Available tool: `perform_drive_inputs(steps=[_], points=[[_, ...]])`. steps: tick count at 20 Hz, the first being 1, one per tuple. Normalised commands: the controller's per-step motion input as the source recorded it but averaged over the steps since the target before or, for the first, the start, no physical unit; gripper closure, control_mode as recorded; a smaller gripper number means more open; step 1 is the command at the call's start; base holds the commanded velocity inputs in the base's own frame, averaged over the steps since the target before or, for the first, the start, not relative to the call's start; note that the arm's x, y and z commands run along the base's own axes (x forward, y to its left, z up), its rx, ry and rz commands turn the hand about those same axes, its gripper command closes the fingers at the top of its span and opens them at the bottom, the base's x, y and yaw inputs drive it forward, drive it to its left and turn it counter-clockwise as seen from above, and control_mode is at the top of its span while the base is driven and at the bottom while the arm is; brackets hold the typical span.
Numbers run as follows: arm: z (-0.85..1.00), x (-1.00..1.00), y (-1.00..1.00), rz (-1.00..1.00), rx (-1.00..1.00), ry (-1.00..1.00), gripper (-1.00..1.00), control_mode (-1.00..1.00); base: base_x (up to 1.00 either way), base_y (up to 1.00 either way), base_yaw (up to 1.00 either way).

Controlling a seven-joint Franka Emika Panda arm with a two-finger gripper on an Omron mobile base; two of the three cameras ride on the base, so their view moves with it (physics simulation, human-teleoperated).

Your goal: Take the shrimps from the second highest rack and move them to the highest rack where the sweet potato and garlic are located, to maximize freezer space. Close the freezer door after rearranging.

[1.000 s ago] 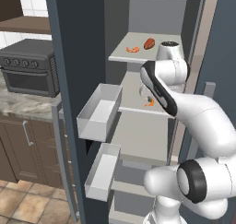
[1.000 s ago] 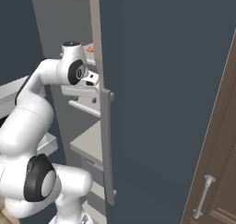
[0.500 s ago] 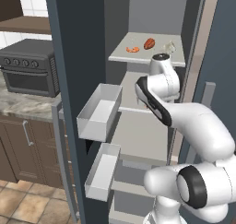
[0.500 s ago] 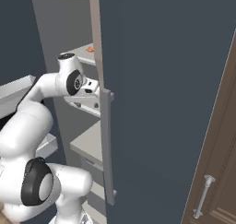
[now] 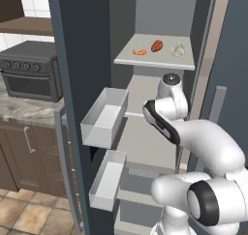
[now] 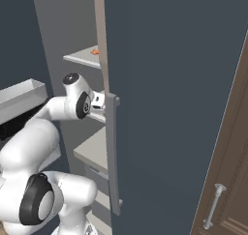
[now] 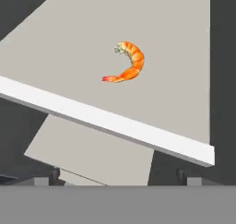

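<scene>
One shrimp (image 7: 126,61) lies on a grey rack (image 7: 60,48) in the hand view, behind the rack's pale front edge, ahead of and above my gripper (image 7: 117,176). The gripper is open, its two dark tips far apart with nothing between them. In the left base view the highest rack (image 5: 155,61) carries another shrimp (image 5: 139,51), the sweet potato (image 5: 156,45) and the garlic (image 5: 178,49). My wrist (image 5: 170,82) hangs just below that rack, over the second highest rack (image 5: 141,95), and hides the hand. The freezer door (image 5: 77,84) stands open at the left.
Two pale door bins (image 5: 104,118) (image 5: 109,178) jut from the open door toward the shelves. A dark panel with a grey vertical handle (image 6: 112,152) stands close on the arm's right. A toaster oven (image 5: 29,74) sits on the counter to the left.
The wrist has dropped from the height of the highest rack to just above the second highest rack. The jaws stayed wide open.
</scene>
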Motion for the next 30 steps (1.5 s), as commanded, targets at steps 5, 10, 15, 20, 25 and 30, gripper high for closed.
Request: perform_drive_inputs(steps=[5, 10, 15, 20, 25, 30], points=[[-0.11, 0.39, -0.03, 0.00, 0.00, 0.00, -1.00, -1.00, 0.00, 0.00, 0.00], [-0.08, 0.38, 0.00, 0.00, 0.00, 0.00, -1.00, -1.00, 0.00, 0.00, 0.00], [-0.10, 0.29, -0.04, 0.00, 0.00, 0.00, -1.00, -1.00, 0.00, 0.00, 0.00], [-0.17, 0.25, -0.24, 0.00, 0.00, 0.00, -1.00, -1.00, 0.00, 0.00, 0.00], [-0.22, 0.28, -0.29, 0.00, 0.00, 0.00, -1.00, -1.00, 0.00, 0.00, 0.00], [-0.10, 0.40, -0.07, 0.00, 0.09, 0.00, -1.00, -1.00, 0.00, 0.00, 0.00]])
